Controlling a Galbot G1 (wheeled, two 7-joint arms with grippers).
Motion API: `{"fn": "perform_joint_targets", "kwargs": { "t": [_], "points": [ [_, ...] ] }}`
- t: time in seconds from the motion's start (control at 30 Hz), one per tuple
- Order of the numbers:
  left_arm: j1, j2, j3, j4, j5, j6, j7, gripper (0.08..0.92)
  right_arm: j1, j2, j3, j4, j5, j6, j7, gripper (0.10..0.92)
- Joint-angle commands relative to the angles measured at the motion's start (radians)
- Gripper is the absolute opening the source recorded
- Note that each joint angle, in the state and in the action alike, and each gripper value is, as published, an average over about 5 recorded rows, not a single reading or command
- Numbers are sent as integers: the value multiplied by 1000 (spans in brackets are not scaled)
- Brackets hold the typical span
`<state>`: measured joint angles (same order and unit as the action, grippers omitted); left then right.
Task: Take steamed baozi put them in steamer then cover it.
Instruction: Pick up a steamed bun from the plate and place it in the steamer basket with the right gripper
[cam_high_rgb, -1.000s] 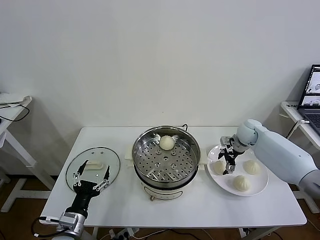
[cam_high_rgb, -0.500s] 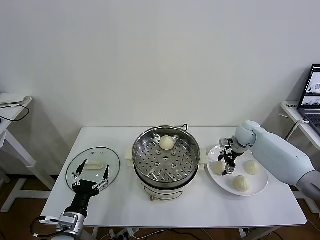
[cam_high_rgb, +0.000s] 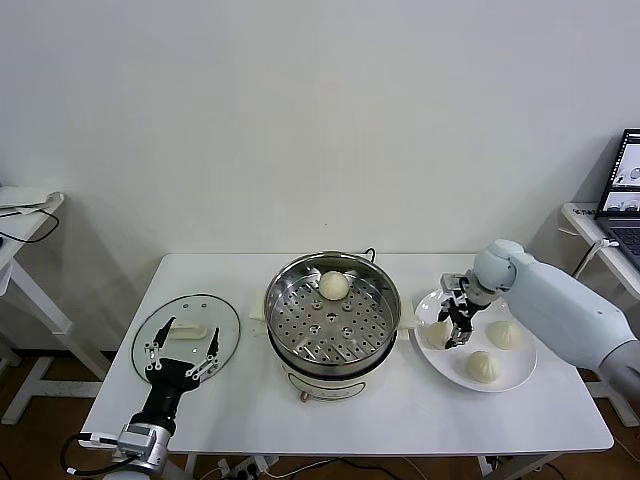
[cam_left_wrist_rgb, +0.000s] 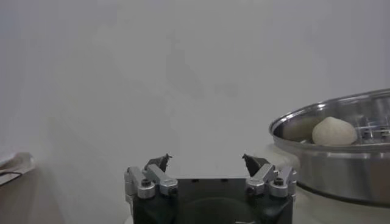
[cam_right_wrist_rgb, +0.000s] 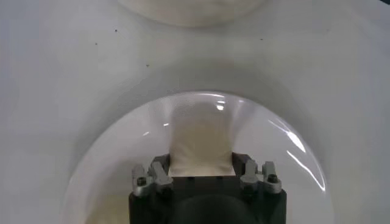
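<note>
Reading from left to right, the scene showed the cover (cam_high_rgb: 186, 333) lying flat on the white table (cam_high_rgb: 250, 410), with the left gripper (cam_high_rgb: 182, 352) parked over its near edge, fingers spread wide and holding nothing. At centre stood the steamer (cam_high_rgb: 333, 312), uncovered, with one baozi (cam_high_rgb: 334, 285) resting at the back of its perforated tray; the left wrist view showed that same bun (cam_left_wrist_rgb: 334, 131) inside the steel rim. To the right of the steamer lay a white plate (cam_high_rgb: 518, 375) carrying three more buns. The right gripper (cam_high_rgb: 455, 326) stood down over the plate's left-hand bun (cam_high_rgb: 437, 334), its claw closed on it; in the right wrist view the pale bun (cam_right_wrist_rgb: 201, 141) sat squeezed between the jaws above the plate (cam_right_wrist_rgb: 292, 146). The other two buns (cam_high_rgb: 503, 334) (cam_high_rgb: 483, 366) sat apart, untouched. The step in hand appeared to be lifting this second bun. Done well, it would probably call for a straight upward lift before any sideways travel, clearing the steamer's rim, with a grip firm enough to hold yet not so hard as to crush the soft dough, and a release onto a bare patch of tray.
</note>
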<state>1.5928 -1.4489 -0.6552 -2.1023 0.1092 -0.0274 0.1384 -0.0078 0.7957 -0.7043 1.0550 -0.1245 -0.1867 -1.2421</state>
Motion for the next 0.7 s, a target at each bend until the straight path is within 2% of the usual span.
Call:
{"fn": "perform_joint_targets", "kwargs": {
  "t": [0.03,0.17,0.33,0.53,0.7],
  "points": [
    [3,1,1,-28,4,7,-3,823,267,-168,-262,186,216,-51,-18,670],
    [7,0,0,-37,6,8,-4,823,501,-219,-456,304,351,-106,-21,670],
    [15,3,-3,-51,7,6,-4,823,778,-207,-682,433,511,-208,20,670],
    [22,5,-13,-67,5,2,-3,823,895,-128,-755,545,669,-363,112,670],
    [24,7,-19,-76,2,1,-3,823,908,-7,-742,583,773,-483,176,670]
  ]
}}
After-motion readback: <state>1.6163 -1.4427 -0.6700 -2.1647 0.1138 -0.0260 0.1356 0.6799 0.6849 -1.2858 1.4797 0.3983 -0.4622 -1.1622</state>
